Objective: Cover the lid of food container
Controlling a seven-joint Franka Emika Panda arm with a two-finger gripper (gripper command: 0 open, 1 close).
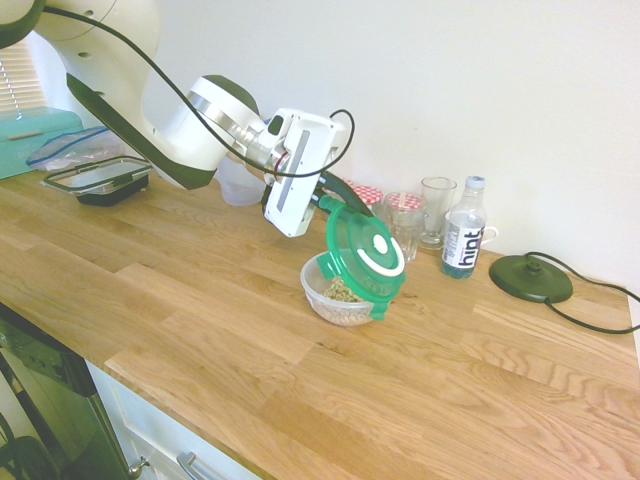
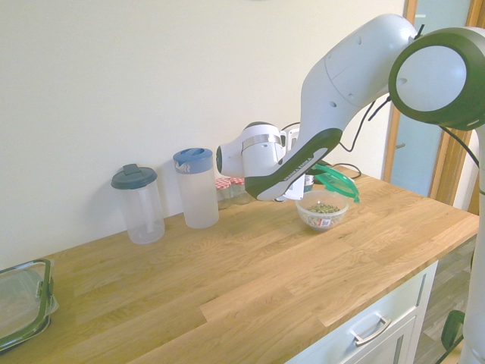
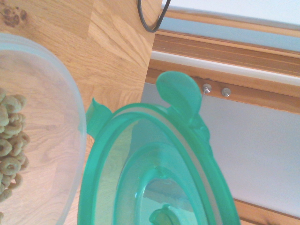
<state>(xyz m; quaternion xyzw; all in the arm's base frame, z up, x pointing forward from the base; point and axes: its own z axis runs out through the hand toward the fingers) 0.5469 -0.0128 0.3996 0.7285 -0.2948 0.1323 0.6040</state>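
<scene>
Kitchen worktop (image 1: 200,320) of pale oak planks ran along a plain white wall, with white drawers beneath its front edge. Nearest the camera in the first exterior view, the boards were bare.

Further in, toward the middle of the worktop, stood the bowl (image 1: 338,296), round and clear, with pale ring-shaped cereal pieces visible inside. It sat flat on the wood.

Directly above it was the lid (image 1: 363,250), translucent green with clip tabs and a white centre disc. It was tilted steeply, its top face turned toward the camera in the first exterior view. Its lower edge was at the bowl's rim on the right-hand side, and one tab hung down outside the bowl wall. Its upper edge stood well clear of the bowl. The bowl was therefore not covered.

The gripper (image 1: 328,203) held the lid by its upper edge. The jaws were clamped tight on that edge. The arm reached in from the picture's left, with the hand angled slightly downward.

The wrist view showed the lid's underside close up, with the bowl beside it.

Behind the bowl, near the wall, stood two small jars (image 1: 385,205) with red-checked caps, a drinking glass (image 1: 437,210) and a water bottle (image 1: 464,240). A black round base (image 1: 530,277) with a cable lay to their right.

At far left were a black-rimmed rectangular container (image 1: 100,180) and a light-blue box.
</scene>
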